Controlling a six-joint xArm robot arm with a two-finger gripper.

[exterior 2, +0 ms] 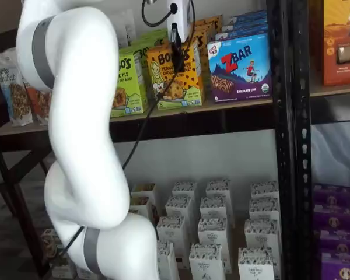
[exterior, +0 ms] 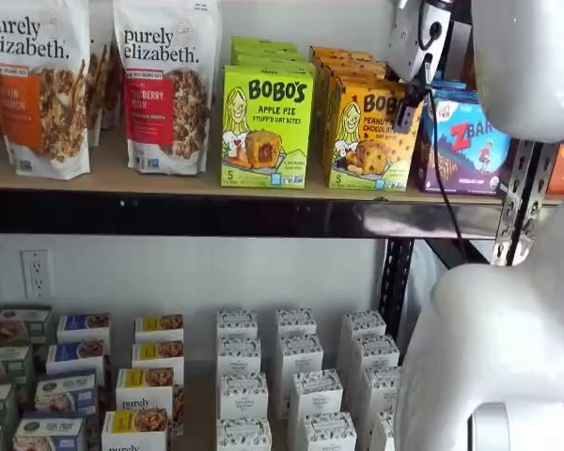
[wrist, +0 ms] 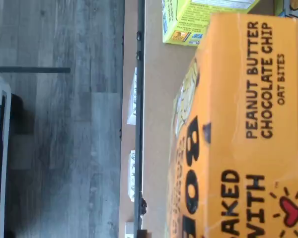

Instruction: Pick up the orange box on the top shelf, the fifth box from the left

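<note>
The orange box (wrist: pixel 248 139) fills the right part of the wrist view, its "Peanut Butter Chocolate Chip" print very close. In both shelf views the orange box (exterior: pixel 367 132) (exterior 2: pixel 175 79) stands upright at the front of its row on the top shelf (exterior: pixel 169 183) (exterior 2: pixel 221 108). My gripper (exterior: pixel 409 108) (exterior 2: pixel 176 44) comes down from above onto the box's top. One black finger lies against the box's upper front near its right edge. The other finger is hidden, so the frames leave the grip unclear.
A lime-green Apple Pie box (exterior: pixel 266 127) (exterior 2: pixel 127 81) (wrist: pixel 193 22) stands just left of the orange one, and a blue ZBar box (exterior: pixel 470 141) (exterior 2: pixel 239 67) just right. Granola bags (exterior: pixel 38 85) stand further left. Small white boxes (exterior: pixel 296 376) fill the lower level. My white arm (exterior 2: pixel 76 116) stands before the shelves.
</note>
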